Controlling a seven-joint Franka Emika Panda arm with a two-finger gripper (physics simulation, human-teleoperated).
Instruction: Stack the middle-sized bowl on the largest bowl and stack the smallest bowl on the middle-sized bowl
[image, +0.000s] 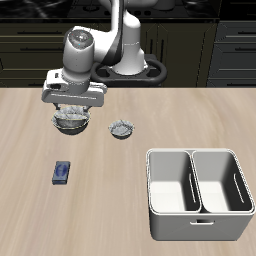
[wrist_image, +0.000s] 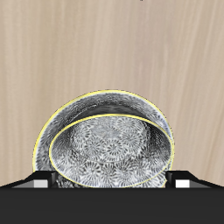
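The middle-sized bowl (image: 71, 120) sits nested inside the largest bowl (image: 59, 125) at the back of the table. In the wrist view the middle-sized bowl (wrist_image: 109, 153) shows its speckled dark inside within the wider yellow-edged rim of the largest bowl (wrist_image: 87, 107). My gripper (image: 72, 107) hovers just above the pair with its fingers spread wide (wrist_image: 109, 183), and nothing shows between them. The smallest bowl (image: 122, 128) stands alone on the table beside the stack, apart from it.
A white two-compartment caddy (image: 197, 215) stands near the table's front edge. A small blue box (image: 62, 172) lies on the table in front of the stack. The robot's base (image: 125, 60) is behind the bowls.
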